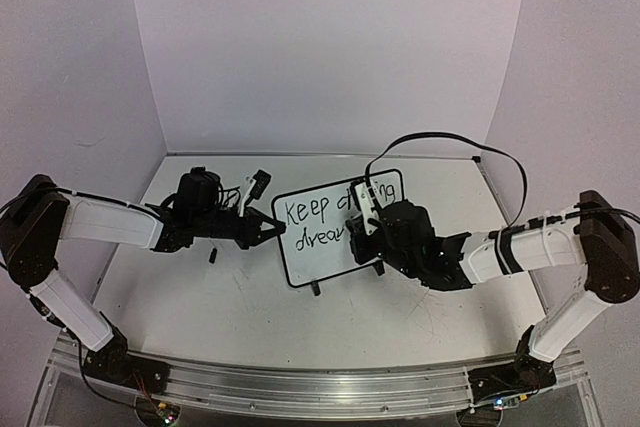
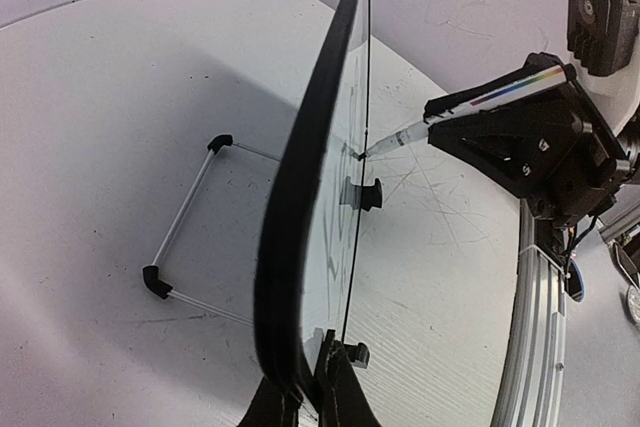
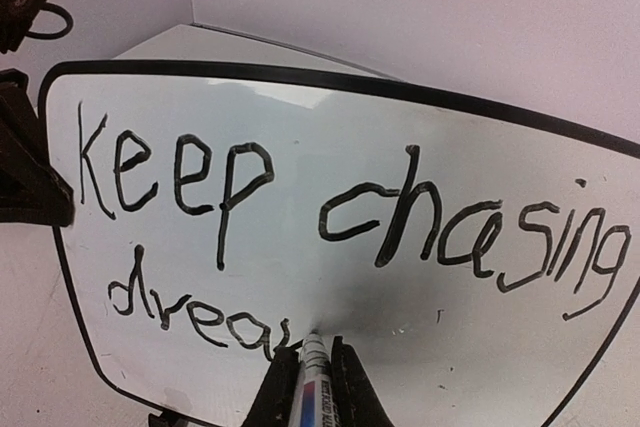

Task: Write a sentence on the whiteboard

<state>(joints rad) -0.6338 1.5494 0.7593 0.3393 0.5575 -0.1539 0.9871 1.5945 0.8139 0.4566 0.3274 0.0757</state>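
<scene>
The whiteboard (image 1: 318, 259) stands upright at mid-table on small black feet. Its black lettering (image 1: 312, 213) reads "Keep chasing" and below it "drea" in the right wrist view (image 3: 350, 209). My left gripper (image 1: 268, 230) is shut on the board's left edge; in the left wrist view the board (image 2: 300, 197) is edge-on between the jaws (image 2: 310, 392). My right gripper (image 1: 378, 222) is shut on a marker (image 3: 315, 382). The marker's tip touches the board face just right of "drea". The marker (image 2: 400, 137) also shows in the left wrist view.
A small black piece (image 1: 212, 258) lies on the table below my left arm. A thin rod bracket with black ends (image 2: 185, 217) lies on the board's back side. A metal rail (image 1: 300, 387) runs along the near edge. Walls close the back and sides.
</scene>
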